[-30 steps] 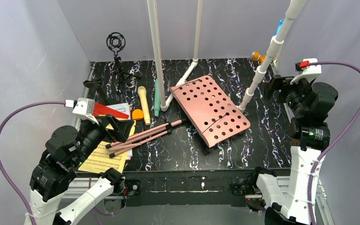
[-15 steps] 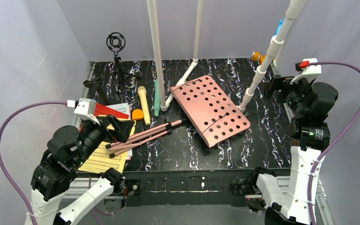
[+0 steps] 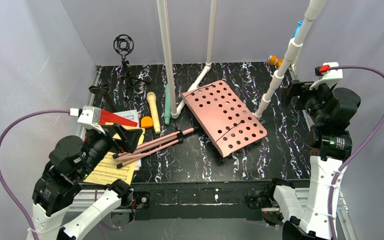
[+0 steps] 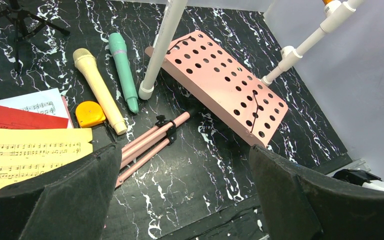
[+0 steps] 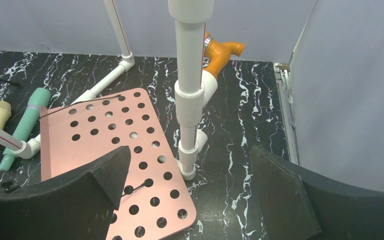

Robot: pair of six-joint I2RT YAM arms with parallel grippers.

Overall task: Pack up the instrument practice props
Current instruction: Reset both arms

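Note:
The pink hole-punched music stand (image 3: 224, 116) lies flat mid-table, its folded tripod legs (image 3: 150, 144) pointing to the left. The yellow microphone (image 3: 153, 111) and mint-green microphone (image 3: 167, 107) lie side by side behind the legs. Yellow sheet music (image 3: 111, 169) and the red folder (image 3: 119, 118) lie at the left edge, partly under my left arm. My left gripper (image 3: 126, 136) is open and empty above the sheet music and the leg ends (image 4: 150, 145). My right gripper (image 3: 294, 91) is open and empty at the right, raised above the stand's right edge (image 5: 115, 145).
A white pipe frame (image 3: 167, 55) stands on the table, with one post (image 5: 190, 90) right in front of my right gripper. An orange pipe fitting (image 5: 220, 52) sits at the back right. A black shock-mount stand (image 3: 124, 47) is at the back left. A small orange object (image 3: 146, 121) lies by the yellow microphone.

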